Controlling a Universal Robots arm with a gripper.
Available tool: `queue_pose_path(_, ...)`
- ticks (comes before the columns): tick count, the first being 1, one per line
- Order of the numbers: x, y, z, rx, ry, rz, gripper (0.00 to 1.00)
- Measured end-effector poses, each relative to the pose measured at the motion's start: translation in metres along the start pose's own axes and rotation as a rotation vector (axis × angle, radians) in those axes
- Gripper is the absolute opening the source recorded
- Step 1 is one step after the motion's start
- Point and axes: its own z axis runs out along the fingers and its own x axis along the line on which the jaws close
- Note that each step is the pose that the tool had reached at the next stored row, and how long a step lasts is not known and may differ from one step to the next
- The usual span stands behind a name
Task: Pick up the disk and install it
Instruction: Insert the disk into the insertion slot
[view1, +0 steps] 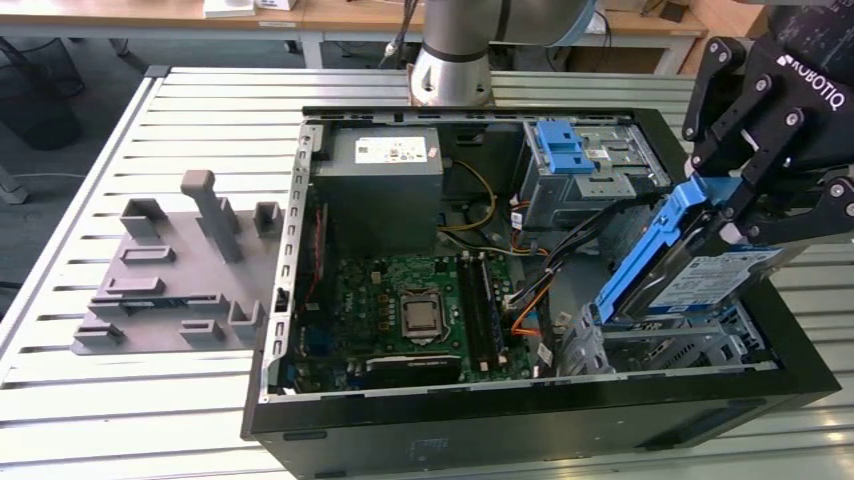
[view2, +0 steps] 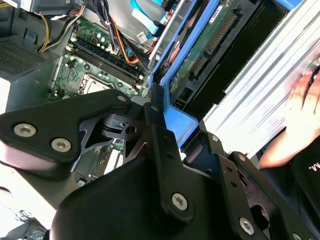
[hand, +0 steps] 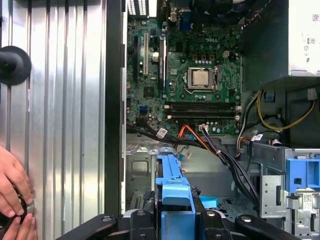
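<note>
My gripper (view1: 731, 225) is shut on the disk (view1: 721, 278), a silver drive with a white-and-blue label clipped in a blue carrier frame (view1: 650, 255). The disk hangs steeply tilted at the exterior view's right, its lower end just above the metal drive cage (view1: 667, 348) in the front corner of the open computer case (view1: 534, 412). In the second wrist view the disk's green circuit side (view2: 210, 40) and blue frame (view2: 176, 116) sit between the black fingers (view2: 155, 125). In the first wrist view the blue frame (hand: 172, 192) points down into the case.
Inside the case lie the motherboard (view1: 414, 300), a grey power supply (view1: 380, 160), cables (view1: 527, 300) and a metal bay with a blue latch (view1: 567, 150). A grey fixture (view1: 174, 270) stands on the slatted table. A person's hand (hand: 12, 192) rests beside the case.
</note>
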Motion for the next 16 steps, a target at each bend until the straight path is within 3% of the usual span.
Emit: queue_pose_path(16,-0.0009,-0.0003,0.0052,0.0005,-0.0004,0.012,0.36)
